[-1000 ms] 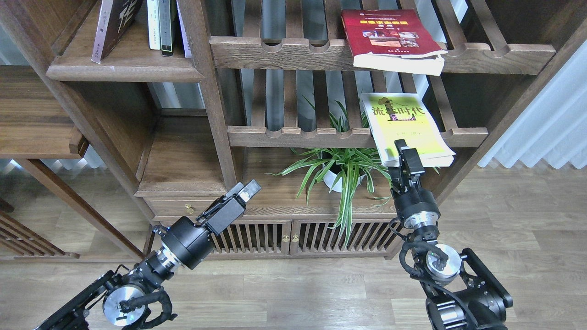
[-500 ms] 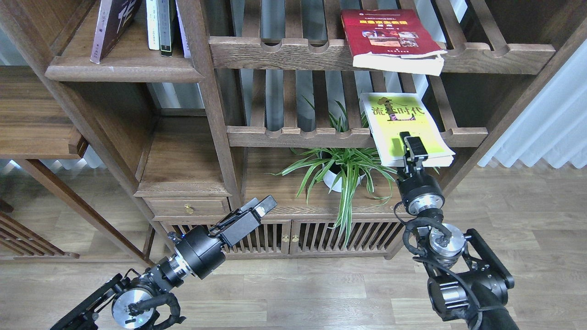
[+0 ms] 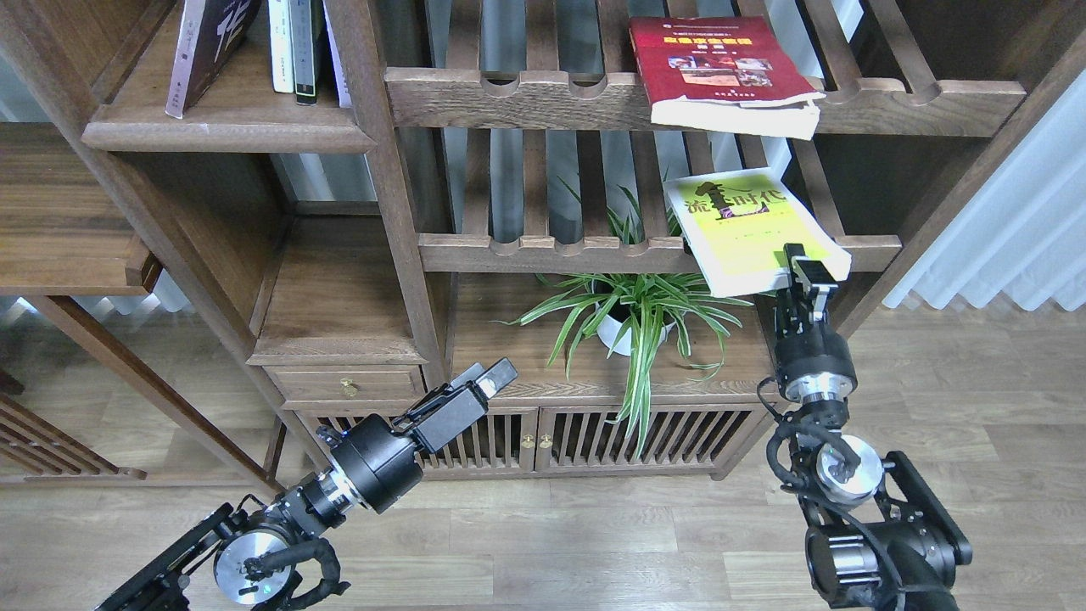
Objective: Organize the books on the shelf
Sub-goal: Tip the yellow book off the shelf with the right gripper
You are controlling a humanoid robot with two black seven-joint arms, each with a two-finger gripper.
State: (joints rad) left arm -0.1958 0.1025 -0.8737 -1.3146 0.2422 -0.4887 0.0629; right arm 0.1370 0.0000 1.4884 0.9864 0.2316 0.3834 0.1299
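The yellow-green and white book (image 3: 747, 229) lies tilted on the lower slatted rack, its near edge lifted off the rail. My right gripper (image 3: 802, 270) is shut on the book's near right corner. The red book with a yellow title (image 3: 721, 72) lies flat on the upper slatted rack and overhangs its rail. The dark maroon book (image 3: 204, 51) leans upright on the solid plank shelf (image 3: 229, 131) at the top left. My left gripper (image 3: 490, 382) hangs low in front of the cabinet and holds nothing. Its fingers overlap, so I cannot tell them apart.
Thin white and dark volumes (image 3: 297, 51) stand beside the maroon book. A potted spider plant (image 3: 632, 318) sits under the lower rack, just left of my right arm. A vertical post (image 3: 382, 187) separates the plank shelf from the racks. A cabinet with a drawer (image 3: 348, 386) stands below.
My right gripper moved right to the yellow-green book's near right corner and closed on it. The book's near edge rose and turned. My left arm drifted right and slightly down.
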